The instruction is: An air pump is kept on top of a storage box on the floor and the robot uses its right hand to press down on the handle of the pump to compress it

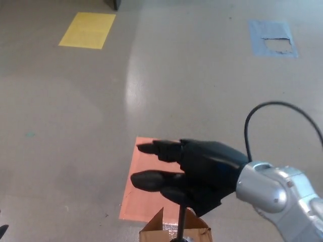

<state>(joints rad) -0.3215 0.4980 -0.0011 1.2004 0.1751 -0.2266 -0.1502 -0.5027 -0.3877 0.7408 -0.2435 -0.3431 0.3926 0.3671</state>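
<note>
Right hand point(202, 174) lies over the pump handle point(146, 180), fingers point(156, 148) spread, above the storage box point(174, 232).

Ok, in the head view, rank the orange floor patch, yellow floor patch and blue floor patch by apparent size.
1. Orange floor patch, though the right hand covers part.
2. Yellow floor patch.
3. Blue floor patch, close to the yellow; both lie farther away, so true sizes are unsure.

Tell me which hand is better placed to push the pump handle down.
Right. The right hand already sits over the pump handle, directly above the rod that rises from the cardboard box. The left hand is barely in view, so it would have farther to come.
</note>
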